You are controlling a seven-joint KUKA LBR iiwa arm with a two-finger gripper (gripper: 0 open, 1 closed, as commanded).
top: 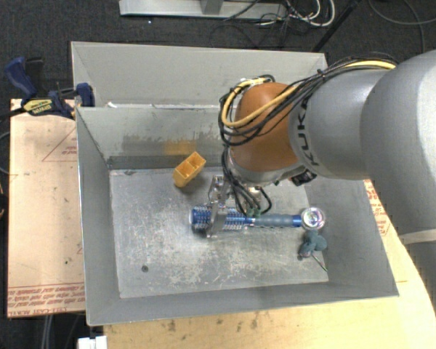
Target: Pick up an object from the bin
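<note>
Since the blue bristled brush with its long handle and silver cap [276, 222] lies flat across the middle of the grey metal bin [167, 260], the gripper [216, 217] sits low over its bristle end, probably to catch the thickest part. Whether it is clenched or released, I cannot tell. A yellow block [189, 168] lies apart.

You have a grey metal bin [152, 264] with a flat, scratched floor. A small yellow block [189, 169] lies on that floor, close to the far wall. A long blue brush [254, 222] lies across the middle, with its shiny round end pointing right. A small grey-green thing [312, 245] lies just beside that end, on the near side.
</note>
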